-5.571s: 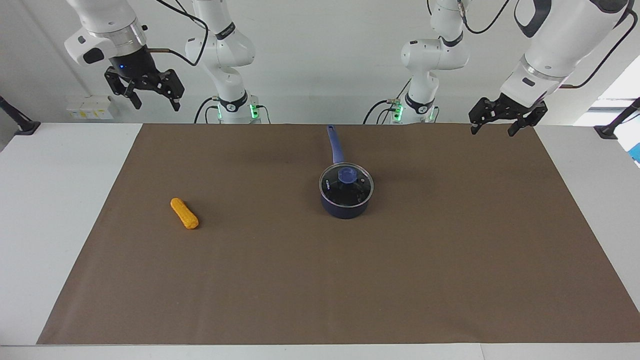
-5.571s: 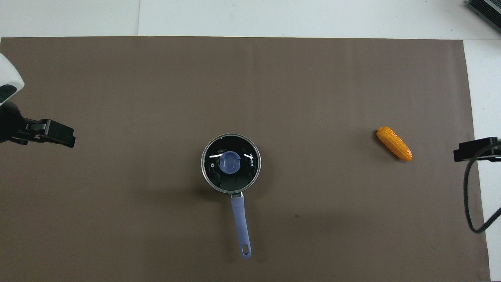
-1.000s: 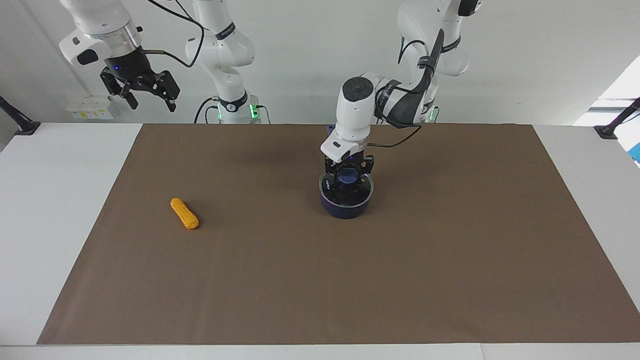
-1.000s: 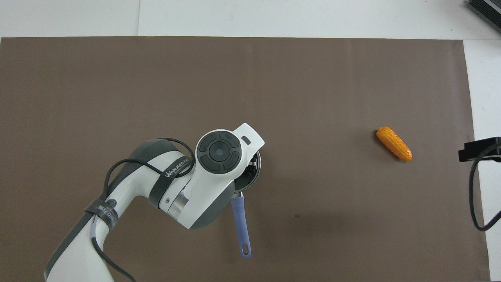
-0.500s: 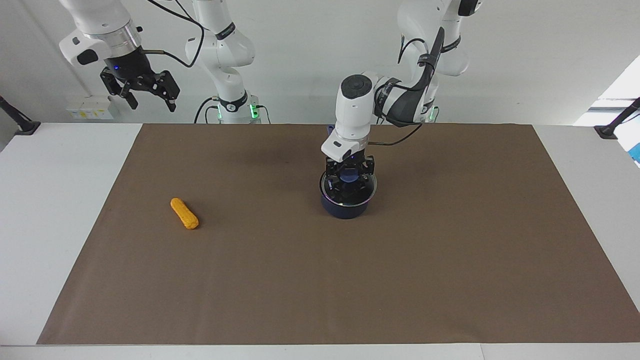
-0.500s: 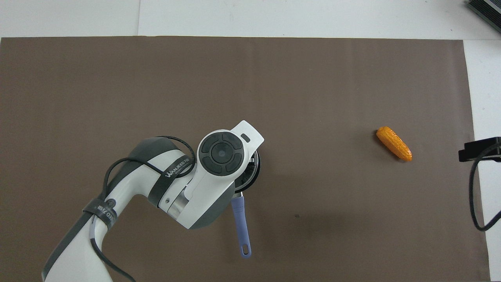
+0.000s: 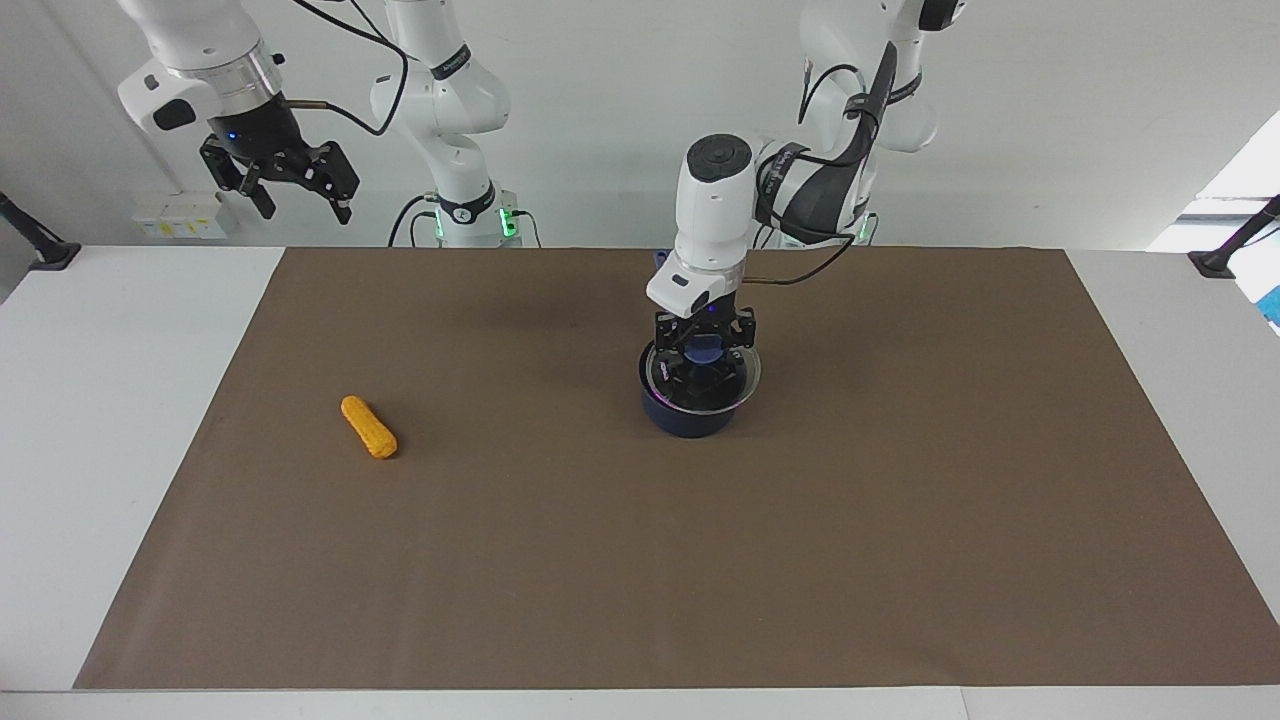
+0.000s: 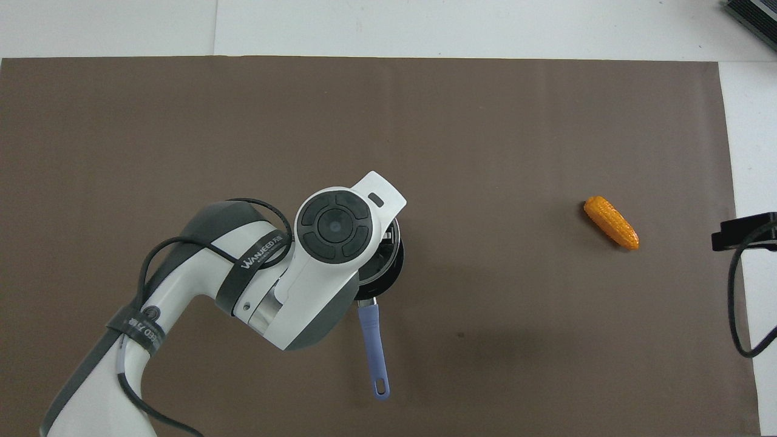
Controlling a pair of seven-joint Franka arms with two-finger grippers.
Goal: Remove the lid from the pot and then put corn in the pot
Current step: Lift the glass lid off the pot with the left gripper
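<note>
While the left tool (image 7: 705, 352) grips the blue knob of the lid (image 7: 704, 378), the glass disc hangs just above the pot (image 7: 688, 412), offset a little toward the left arm's end of the table (image 7: 900, 500) and not yet clear of the rim. That is the main hazard, as I judge it: the knob is small and rounded, and a wide, heavy disc hanging from it could swivel or tilt between the fingers if the arm swings sideways fast. A tilted edge could catch the pot's rim and drag or tip the pot, whose long handle (image 8: 373, 346) points toward the robots and gives it leverage to spin. A slip would drop glass onto metal. In the overhead view the left arm hides nearly all of the lid, so only the facing view can confirm clearance.

The corn (image 7: 369, 427) lies on the table toward the right arm's end, well apart from the pot. The right tool (image 7: 290, 178) waits with fingers spread, up in the air near its own base; its later reach should start only after the lid is carried aside, or the arms may crowd each other over the pot.
</note>
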